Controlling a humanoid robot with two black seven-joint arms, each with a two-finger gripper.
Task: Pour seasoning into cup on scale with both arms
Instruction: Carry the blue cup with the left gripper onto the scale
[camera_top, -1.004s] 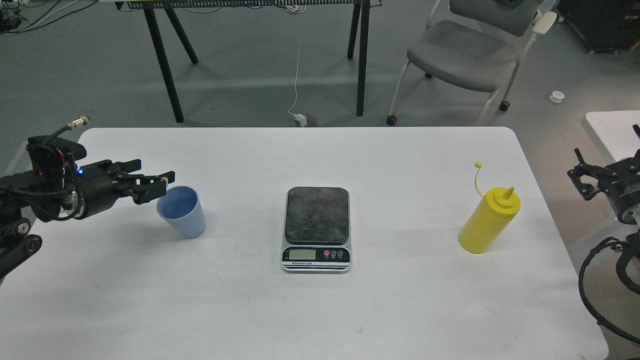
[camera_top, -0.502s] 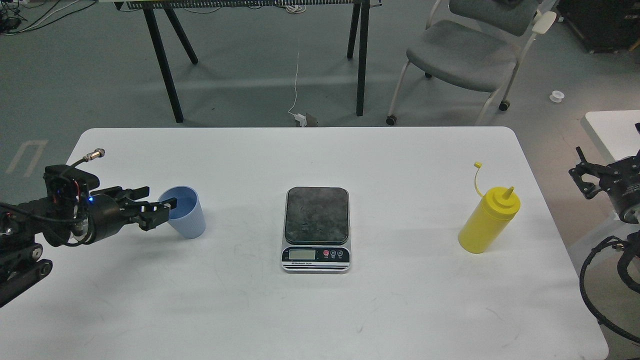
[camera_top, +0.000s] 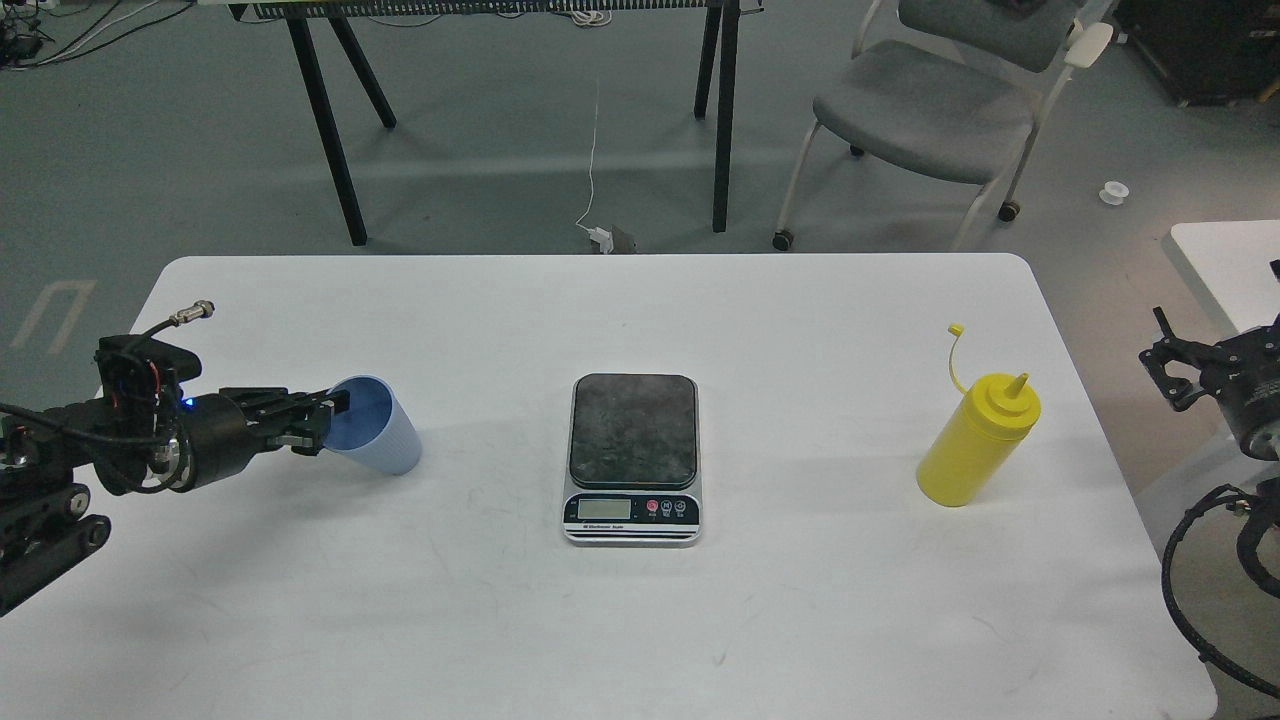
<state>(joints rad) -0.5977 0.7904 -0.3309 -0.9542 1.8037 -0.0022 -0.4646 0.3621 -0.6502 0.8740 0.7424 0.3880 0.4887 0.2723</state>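
Note:
The light-blue ribbed cup (camera_top: 378, 429) stands on the left of the white table (camera_top: 800, 600), tilted with its mouth toward my left arm. My left gripper (camera_top: 322, 419) is at the cup's near rim with its fingers closed together on it, one fingertip (camera_top: 340, 400) inside the mouth. The scale (camera_top: 633, 457) lies at the table's middle with its dark platform bare. The yellow seasoning bottle (camera_top: 975, 443) stands upright at the right, its cap strap sticking up. My right gripper (camera_top: 1163, 362) hangs off the table's right edge, fingers spread, holding nothing.
A grey chair (camera_top: 935, 110) and black trestle legs (camera_top: 330, 130) stand on the floor beyond the table's far edge. A second white table corner (camera_top: 1215, 255) shows at the far right, behind my right arm.
My left gripper dropped lower, reached to the cup's rim and closed on it. The cup went from upright to tilted. My right gripper stayed almost still.

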